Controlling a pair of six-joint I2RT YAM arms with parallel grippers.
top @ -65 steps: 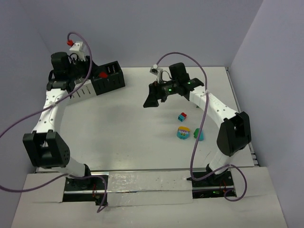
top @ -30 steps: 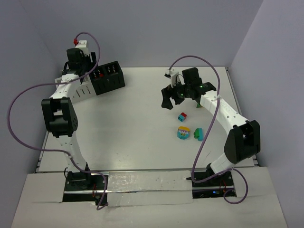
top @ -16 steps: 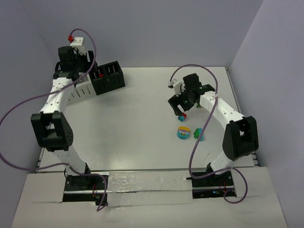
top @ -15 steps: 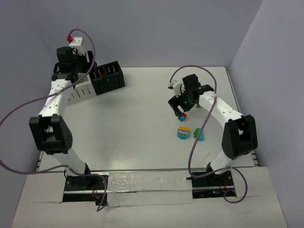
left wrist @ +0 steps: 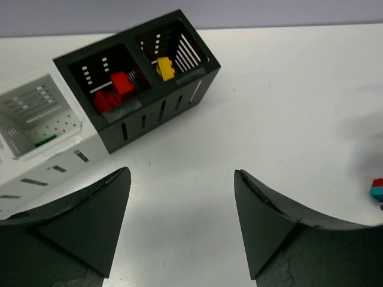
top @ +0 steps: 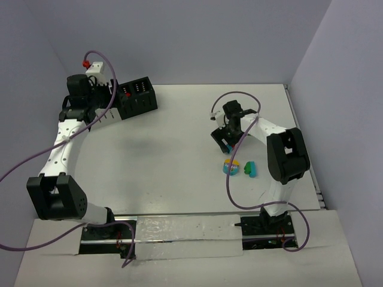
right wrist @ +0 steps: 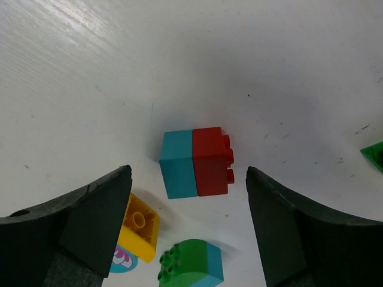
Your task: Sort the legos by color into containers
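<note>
A red-and-blue joined lego [right wrist: 196, 162] lies on the white table, between the fingers of my right gripper [right wrist: 188, 170], which is open and touches neither side of it. From above, that gripper [top: 226, 140] covers the brick. A yellow-and-cyan rounded piece [top: 231, 167] and a green-and-teal brick [top: 249, 169] lie just nearer. My left gripper [left wrist: 179, 173] hangs open and empty over bare table in front of the containers. The black container [left wrist: 143, 89] holds red bricks [left wrist: 119, 86] and a yellow one [left wrist: 165, 67]. The white container [left wrist: 36, 119] holds a green piece [left wrist: 45, 142].
The purple cable of the right arm [top: 239, 95] loops above the loose bricks. A green sliver [right wrist: 374, 154] shows at the right edge of the right wrist view. The side walls [top: 335, 89] close in the table at the back and right.
My right gripper has come down and to the right over the red-and-blue lego, its jaws a little narrower. My left gripper has opened wider.
</note>
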